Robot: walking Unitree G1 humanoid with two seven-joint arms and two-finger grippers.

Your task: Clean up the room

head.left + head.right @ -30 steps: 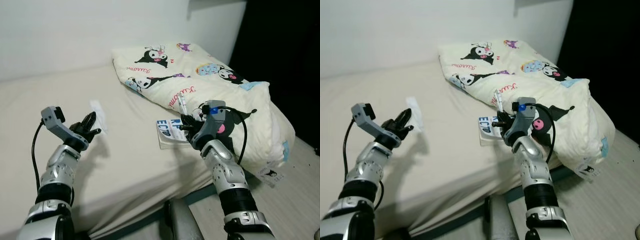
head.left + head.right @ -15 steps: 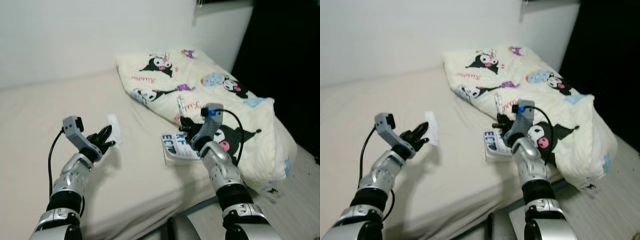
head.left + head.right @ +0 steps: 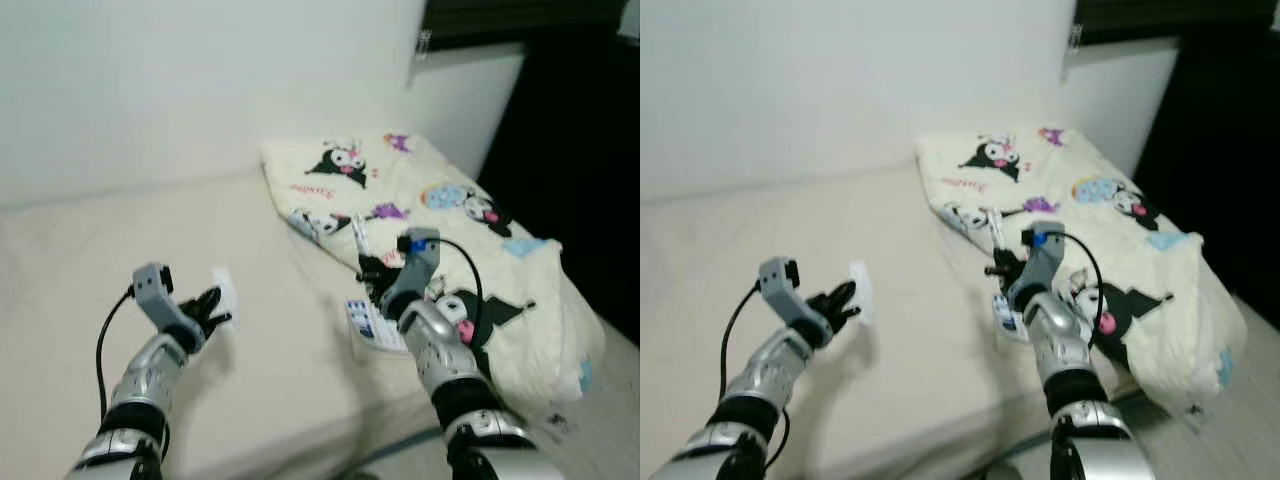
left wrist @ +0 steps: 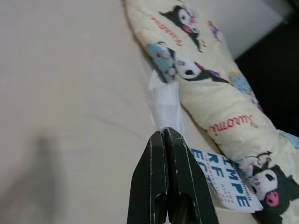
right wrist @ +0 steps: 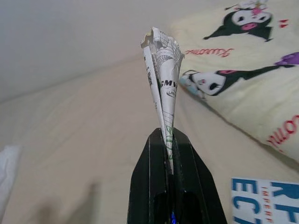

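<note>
Roughly, by item:

Right gripper point(image 5: 168, 135): raised over the bed's near edge, just in front of the folded blanket; its two black fingers are pinched tight on the lower end of a folded paper.
Folded paper point(image 5: 162, 70): printed, creased into a narrow cone, standing up out of the right gripper's fingertips and fanning wider toward its free end.
Left gripper point(image 4: 164, 140): held above the mattress on the robot's left side, fingers pressed together, with a white slip caught at their tips.
White slip point(image 4: 163, 105): thin, pale, a little translucent, sticking out beyond the left gripper's tips over the bare sheet.
Booklet point(image 3: 378, 322): white with blue lettering, lying flat on the bed below the right gripper, just beside the blanket's edge, apart from both grippers.
Blanket point(image 3: 430, 210): cream, printed with black cartoon characters, folded and piled on the far right part of the bed.
Bed point(image 3: 100, 240): beige sheet, lightly wrinkled, against a white wall.
</note>
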